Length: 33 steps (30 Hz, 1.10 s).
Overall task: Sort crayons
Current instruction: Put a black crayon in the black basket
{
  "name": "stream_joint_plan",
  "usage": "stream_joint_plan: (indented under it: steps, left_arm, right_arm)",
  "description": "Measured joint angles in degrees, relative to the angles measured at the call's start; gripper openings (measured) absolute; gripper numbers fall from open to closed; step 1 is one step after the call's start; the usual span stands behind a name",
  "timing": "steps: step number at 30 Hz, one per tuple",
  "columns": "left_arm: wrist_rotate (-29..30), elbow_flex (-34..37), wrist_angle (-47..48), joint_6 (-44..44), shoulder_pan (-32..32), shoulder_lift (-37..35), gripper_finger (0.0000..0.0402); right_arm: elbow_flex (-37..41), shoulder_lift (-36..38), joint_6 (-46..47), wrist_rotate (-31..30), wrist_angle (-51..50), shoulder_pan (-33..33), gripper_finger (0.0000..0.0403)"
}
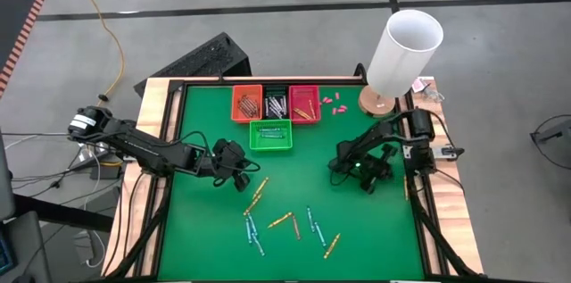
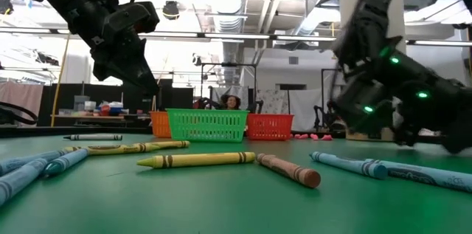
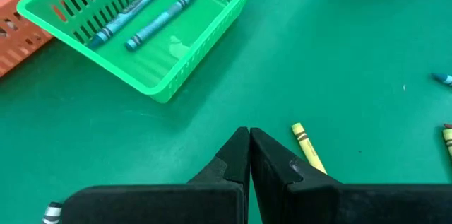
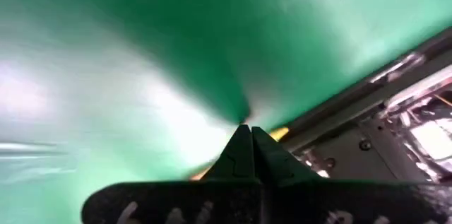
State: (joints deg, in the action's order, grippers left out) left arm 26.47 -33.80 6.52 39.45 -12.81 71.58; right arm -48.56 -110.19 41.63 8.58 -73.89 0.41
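Note:
Several crayons lie loose on the green mat near the front: a yellow one, blue ones, an orange one. In the low view they lie flat: yellow, reddish-brown and blue. My left gripper hangs shut above the mat with nothing in it. A yellow crayon lies just beside its tips. My right gripper is shut low over the mat near the right rail. Nothing shows between its fingers.
At the back stand an orange basket, a dark basket and a red basket. In front of them the green basket holds two blue crayons. Pink bits and a white cylinder are at the back right.

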Motion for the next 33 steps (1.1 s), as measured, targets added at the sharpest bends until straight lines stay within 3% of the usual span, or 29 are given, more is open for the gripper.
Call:
stream_joint_plan:
  steps: [6,12,22,26,30,33]
  left_arm:
    - [0.21,0.0,-0.45,-0.22,0.01,-0.01,0.0]
    - [0.46,0.0,-0.45,-0.25,0.04,-0.01,0.0]
    - [1.1,0.0,-0.49,-0.9,0.04,-0.01,0.0]
    - [1.21,0.0,-0.6,-0.92,0.04,-0.01,0.0]
    - [1.21,0.0,-0.6,-0.93,0.04,-0.01,0.0]
    - [1.21,0.0,-0.83,-0.92,0.04,-0.01,0.0]
  right_arm:
    - [-4.4,0.0,4.68,-6.25,-2.62,3.78,0.0]
    - [-4.41,0.61,20.05,-8.85,-2.77,5.74,0.0]
    - [-4.42,8.63,60.46,-11.54,0.57,20.46,0.0002]
    - [-3.0,8.88,70.14,-7.95,-2.1,25.2,0.0029]
    - [-1.61,8.63,74.84,0.3,-5.68,27.74,0.007]
    - [-1.06,8.63,76.51,1.31,-6.82,29.07,0.009]
